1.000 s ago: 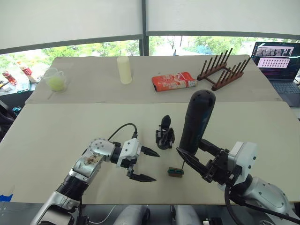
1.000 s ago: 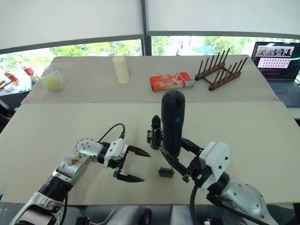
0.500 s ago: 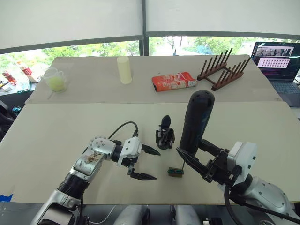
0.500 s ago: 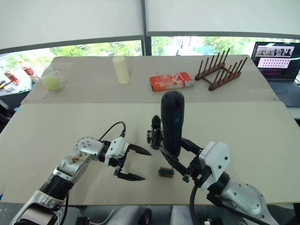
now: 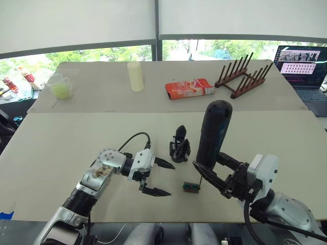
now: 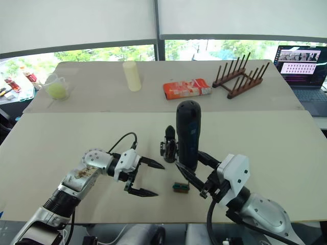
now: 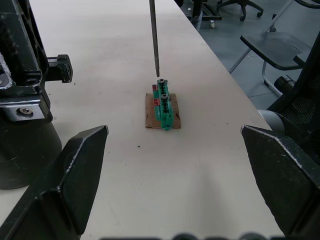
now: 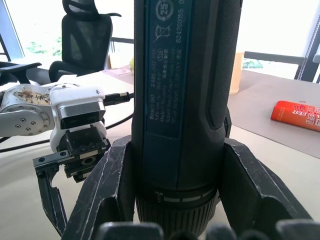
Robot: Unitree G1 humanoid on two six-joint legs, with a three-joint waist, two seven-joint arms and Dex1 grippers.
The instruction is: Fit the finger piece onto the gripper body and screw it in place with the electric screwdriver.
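- Starting nearest the front edge of the tabletop [image 5: 61, 148], the left end effector [image 5: 156, 177] is seen spread wide and empty, its two fingers well apart.
- Beside it, the right end effector [image 5: 211, 172] is closed around the lower barrel of the electric screwdriver [image 5: 212, 132], which is held upright with its bit pointing down.
- Between the two arms a small green-and-brown block [image 7: 162, 106] lies on the tabletop; the thin metal bit [image 7: 154, 35] is seen just above or touching the top of that block, and contact cannot be confirmed.
- A little farther back the gripper body [image 5: 180, 145] stands upright, just beside the screwdriver and near the left end effector; only one finger is seen on it.
- The finger piece cannot be made out with certainty.
- The step in hand is judged to be picking up a screw from the block with the bit; fitting and fastening appear not yet done.
- Next, a steady vertical bit is called for, then a lift clear toward the gripper body.
- At the far side a pale cylinder [image 5: 135, 76], a red packet [image 5: 189, 88] and a wooden rack [image 5: 243, 76] are left untouched.
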